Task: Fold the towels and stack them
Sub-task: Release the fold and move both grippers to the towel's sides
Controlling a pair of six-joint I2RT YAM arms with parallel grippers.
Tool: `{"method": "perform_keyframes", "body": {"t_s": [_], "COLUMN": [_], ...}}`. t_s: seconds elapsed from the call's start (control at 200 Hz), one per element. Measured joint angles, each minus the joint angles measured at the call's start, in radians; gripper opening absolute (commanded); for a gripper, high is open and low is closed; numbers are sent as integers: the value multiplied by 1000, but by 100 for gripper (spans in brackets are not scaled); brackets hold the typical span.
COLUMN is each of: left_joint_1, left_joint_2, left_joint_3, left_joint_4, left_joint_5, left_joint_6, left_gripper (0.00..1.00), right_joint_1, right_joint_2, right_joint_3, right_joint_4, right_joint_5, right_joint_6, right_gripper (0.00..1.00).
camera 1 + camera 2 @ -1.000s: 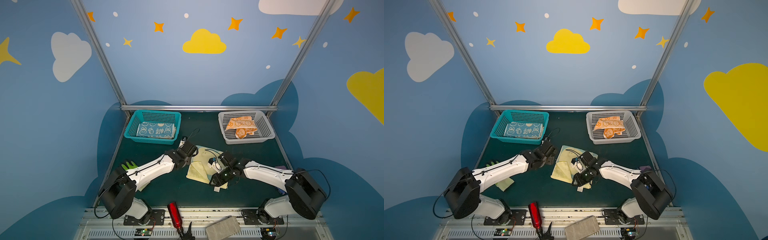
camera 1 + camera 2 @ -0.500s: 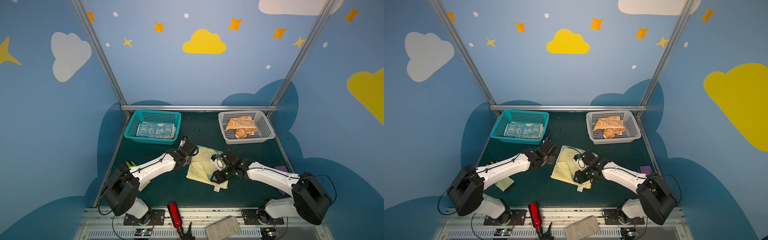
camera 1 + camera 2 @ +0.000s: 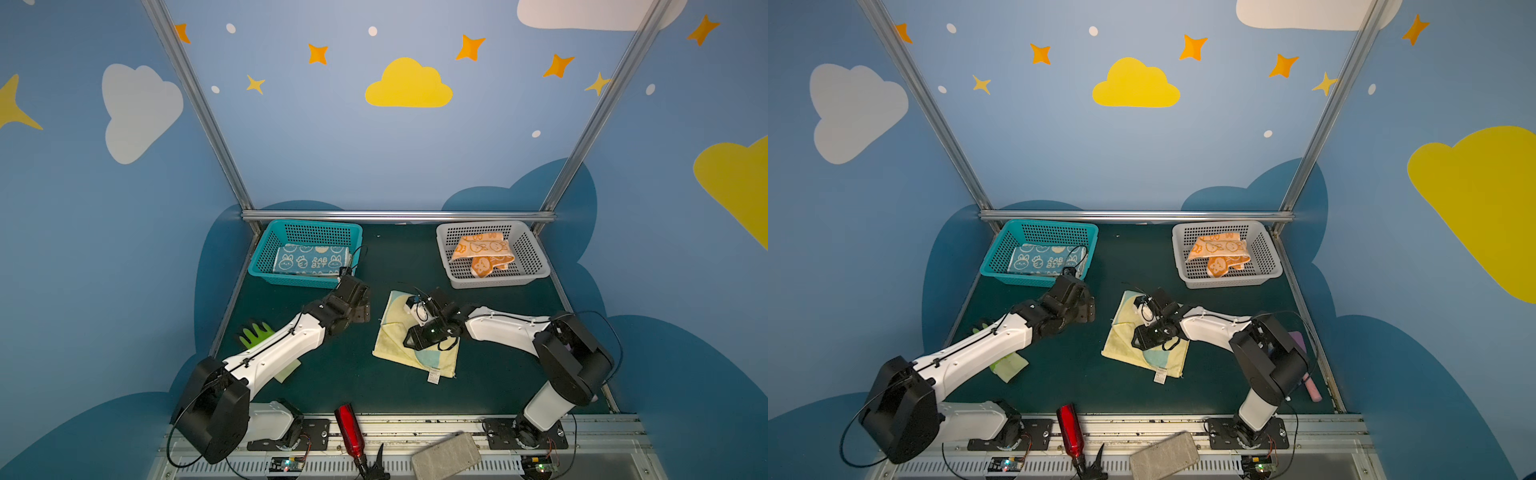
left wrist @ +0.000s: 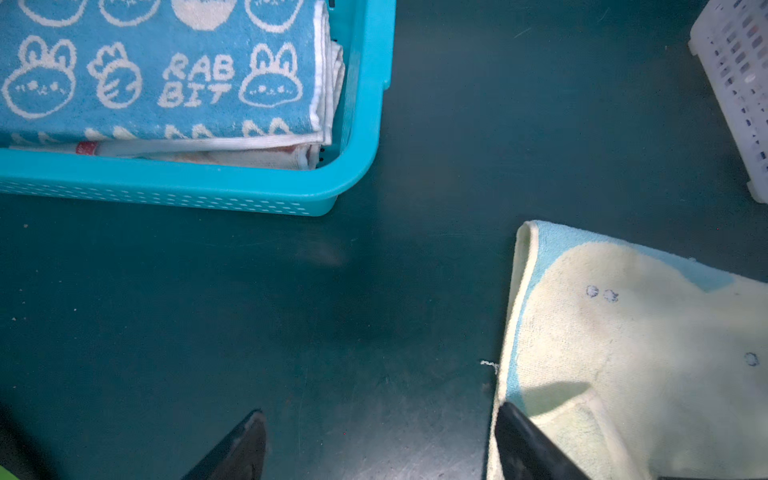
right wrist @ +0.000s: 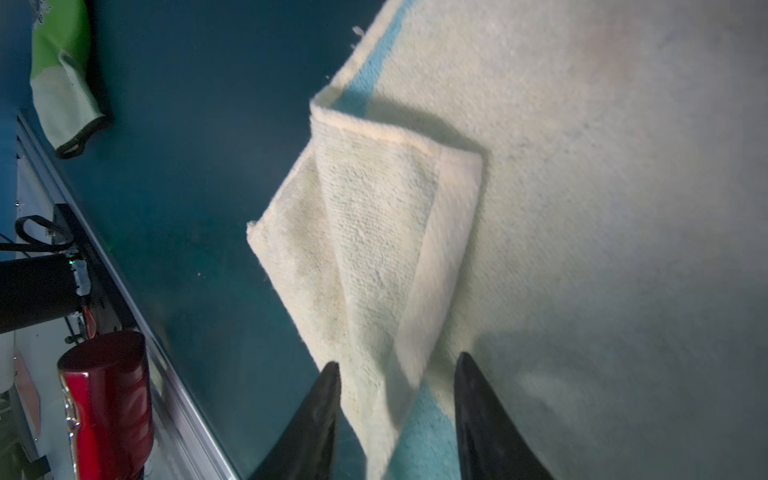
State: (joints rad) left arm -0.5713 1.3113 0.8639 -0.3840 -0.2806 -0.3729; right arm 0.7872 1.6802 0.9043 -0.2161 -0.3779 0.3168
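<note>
A pale yellow terry towel with light blue patches [image 3: 392, 343] lies spread near the middle of the bench, one corner turned over onto itself. The right gripper [image 5: 397, 359] sits over it, jaws part-way apart astride that turned corner and not clamping it. The left gripper [image 4: 380, 409] hangs at the towel's edge toward the bench's left side, jaws wide and empty.

At the back left corner a teal perforated plastic basket [image 3: 299, 280] holds a folded blue towel with white rabbits [image 3: 309, 259] lying on a folded cream towel [image 4: 249, 154]. At the back right corner a grey perforated plastic basket [image 3: 532, 257] holds a rumpled orange rabbit towel [image 3: 482, 253].

A dark green mat [image 3: 332, 374] covers the bench, and a green glove [image 3: 255, 334] lies near its left edge. Blue walls [image 3: 374, 166] painted with clouds and stars close it in.
</note>
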Motion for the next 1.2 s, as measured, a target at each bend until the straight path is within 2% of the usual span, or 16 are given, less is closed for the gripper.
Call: {"method": "perform_keyframes", "body": {"t_s": [0.561,0.671,0.831,0.996,1.116,1.202], "left_joint_1": [16,22,28,30,30,30], "left_joint_2": [-2,6,62,196,322,415], "left_joint_3": [-6,-4,42,184,289,365], "left_joint_4": [0,0,-6,-22,-31,-48], "left_joint_5": [11,15,52,122,164,186], "left_joint_6": [2,14,55,122,156,171], "left_gripper": [86,91,94,94,89,86], "right_joint_1": [140,142,126,23,-63,-82], "right_joint_2": [58,68,36,-131,-254,-312], "right_joint_3": [88,93,84,27,8,7], "right_joint_4": [-16,-34,-41,-53,-88,-122], "right_joint_5": [-154,-152,-92,27,126,201], "right_joint_6": [-139,-143,-132,-85,-63,-59], "right_gripper": [42,42,42,42,42,42]}}
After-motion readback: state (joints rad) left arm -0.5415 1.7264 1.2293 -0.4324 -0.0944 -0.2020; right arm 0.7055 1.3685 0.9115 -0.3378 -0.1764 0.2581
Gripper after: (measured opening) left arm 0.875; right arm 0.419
